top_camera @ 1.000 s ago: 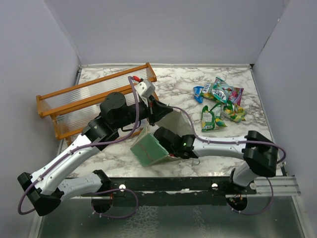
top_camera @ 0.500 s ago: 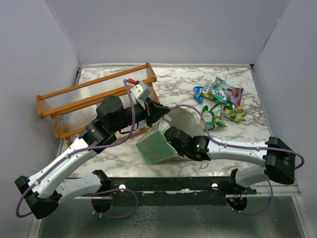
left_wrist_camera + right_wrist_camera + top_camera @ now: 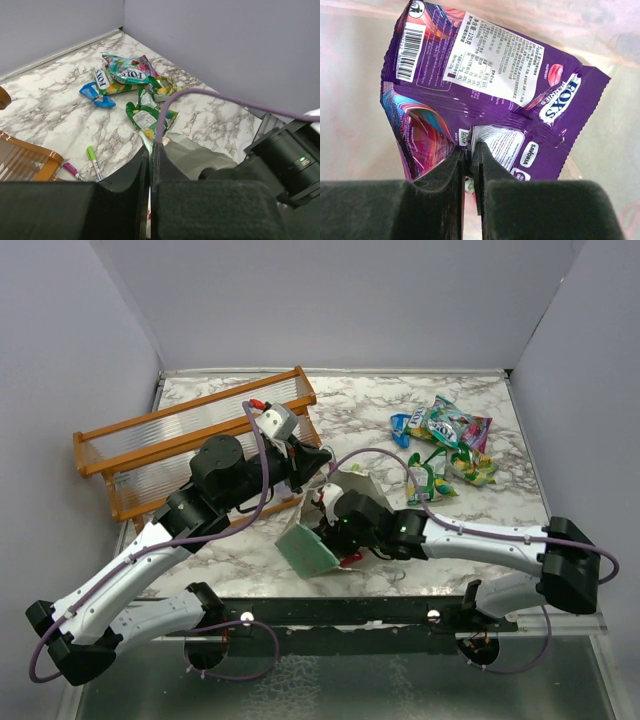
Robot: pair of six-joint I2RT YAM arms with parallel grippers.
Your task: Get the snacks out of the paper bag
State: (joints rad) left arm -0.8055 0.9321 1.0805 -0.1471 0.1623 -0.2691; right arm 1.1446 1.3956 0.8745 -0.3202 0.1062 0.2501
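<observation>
Centre frame, inside paper bag [image 3: 305, 548]: right jaws pinch purple packet [image 3: 485, 102] mid-fold, a light, slippery foil. Left jaws closed, likely on rim.

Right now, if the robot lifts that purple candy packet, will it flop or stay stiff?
Probably floppy: the purple packet is creased where the right gripper pinches a fold. It looks light, thin film with a flat shape. The shiny skin might slip, so it could slide against the paper bag wall.
</observation>
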